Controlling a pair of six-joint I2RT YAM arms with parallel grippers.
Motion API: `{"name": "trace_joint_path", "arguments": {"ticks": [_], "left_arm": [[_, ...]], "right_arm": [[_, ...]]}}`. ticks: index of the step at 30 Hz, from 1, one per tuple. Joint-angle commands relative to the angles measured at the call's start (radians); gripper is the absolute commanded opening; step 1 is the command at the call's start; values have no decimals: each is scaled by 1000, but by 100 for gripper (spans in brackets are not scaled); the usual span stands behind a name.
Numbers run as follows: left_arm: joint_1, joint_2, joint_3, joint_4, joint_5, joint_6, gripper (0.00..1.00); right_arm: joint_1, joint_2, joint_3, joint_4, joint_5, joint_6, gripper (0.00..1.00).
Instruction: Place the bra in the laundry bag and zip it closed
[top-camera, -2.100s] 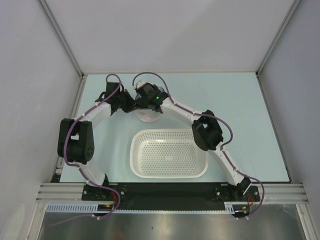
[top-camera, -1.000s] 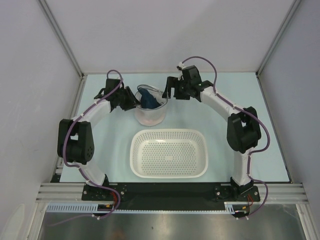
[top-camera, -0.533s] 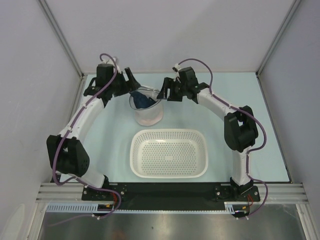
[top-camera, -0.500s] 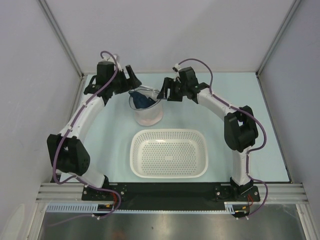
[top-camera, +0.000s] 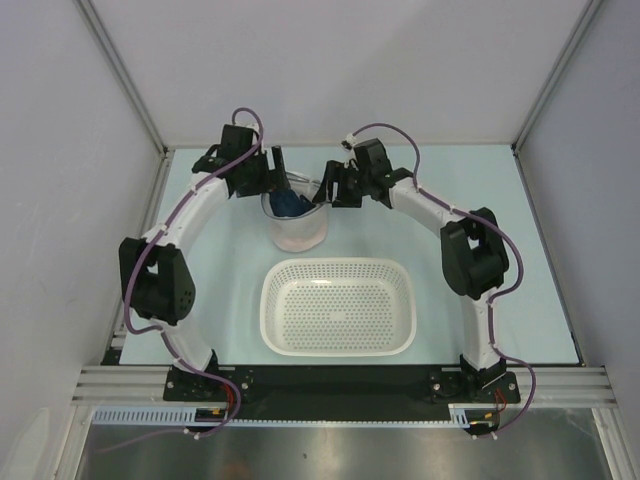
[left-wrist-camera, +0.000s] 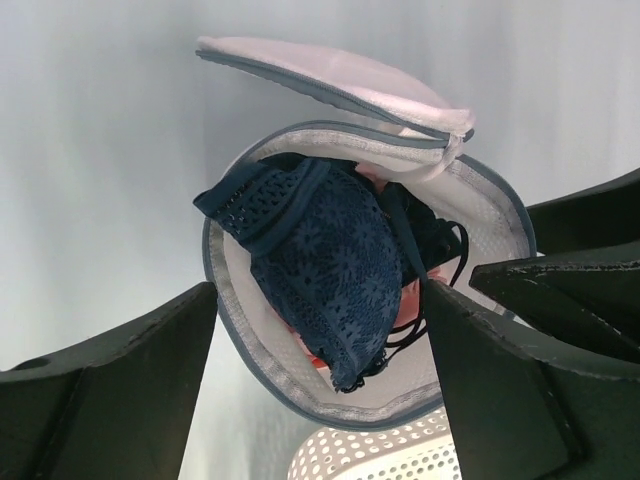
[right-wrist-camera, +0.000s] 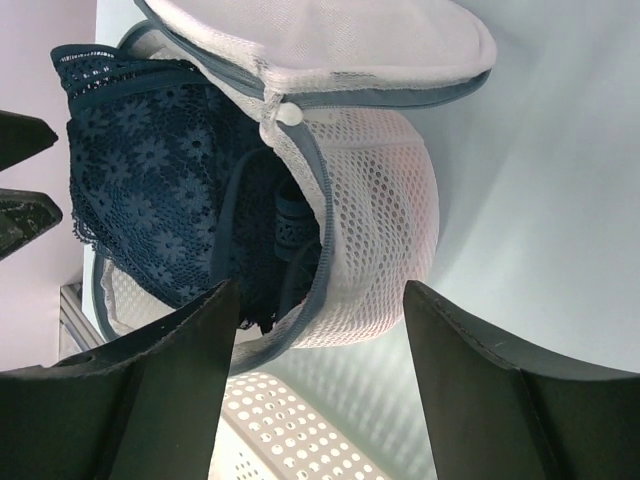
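The laundry bag (top-camera: 298, 232) stands upright at the back middle of the table, its circular flap lid (left-wrist-camera: 340, 72) hinged up and its zip rim (left-wrist-camera: 232, 322) open. The navy lace bra (top-camera: 291, 203) sits in the mouth, partly bulging above the rim (left-wrist-camera: 330, 250). My left gripper (top-camera: 279, 172) hovers open at the bag's back left, jaws wide and empty, facing the opening (left-wrist-camera: 320, 400). My right gripper (top-camera: 326, 186) is open at the bag's right side, nothing between its jaws (right-wrist-camera: 320, 390). The white zip pull (right-wrist-camera: 288, 115) sits near the lid's hinge.
A white perforated basket (top-camera: 338, 263) lies just in front of the bag, between the two arms. Its edge shows low in both wrist views (left-wrist-camera: 370, 455) (right-wrist-camera: 290, 430). Grey walls enclose the table at the back and sides.
My left gripper let go of the bag's rim, opened wide and swung round to the bag's back left. My right gripper rose from over the bag's mouth to its right side and narrowed a little.
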Motion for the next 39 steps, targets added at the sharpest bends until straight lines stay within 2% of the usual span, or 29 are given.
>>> {"name": "trace_joint_path", "arguments": {"ticks": [1, 11, 15, 16, 18, 19, 21, 22, 24, 26, 28, 29, 32, 35, 37, 39], "left_arm": [[-15, 12, 57, -46, -39, 47, 89], [-23, 98, 77, -35, 29, 22, 75], [-23, 126, 92, -17, 56, 14, 61], [-23, 136, 98, -18, 70, 13, 52], [-23, 135, 103, -17, 81, 7, 42], [-23, 127, 100, -14, 87, 5, 32], [-23, 92, 83, -2, 98, 2, 21], [-23, 80, 80, 0, 113, 4, 9], [-20, 40, 62, 12, 131, -1, 0], [-15, 15, 34, 35, 183, -6, 0], [3, -11, -15, 99, 239, -38, 0], [26, -17, -41, 142, 338, -54, 0], [52, -9, -103, 253, 455, -134, 0], [51, 60, -89, 256, 483, -136, 0], [46, 142, -42, 194, 489, -108, 0], [27, 184, -3, 132, 410, -36, 0]], "right_arm": [[12, 14, 61, 13, -8, 5, 71], [23, 34, 103, -14, 27, -7, 59], [21, 51, 112, -17, 21, -9, 54], [21, 57, 121, -19, 18, -6, 54], [21, 72, 127, -19, 15, -7, 53], [21, 78, 135, -25, 15, -11, 53], [21, 84, 136, -28, 19, -14, 43], [21, 83, 132, -31, 35, -17, 41], [21, 80, 126, -33, 44, -20, 34], [21, 75, 121, -40, 55, -30, 25], [23, 65, 118, -45, 70, -35, 20], [20, 61, 112, -43, 72, -37, 17], [20, 60, 115, -51, 76, -37, 14], [20, 58, 112, -53, 82, -35, 14], [18, 61, 118, -51, 82, -34, 14], [20, 66, 124, -51, 76, -31, 14]]}}
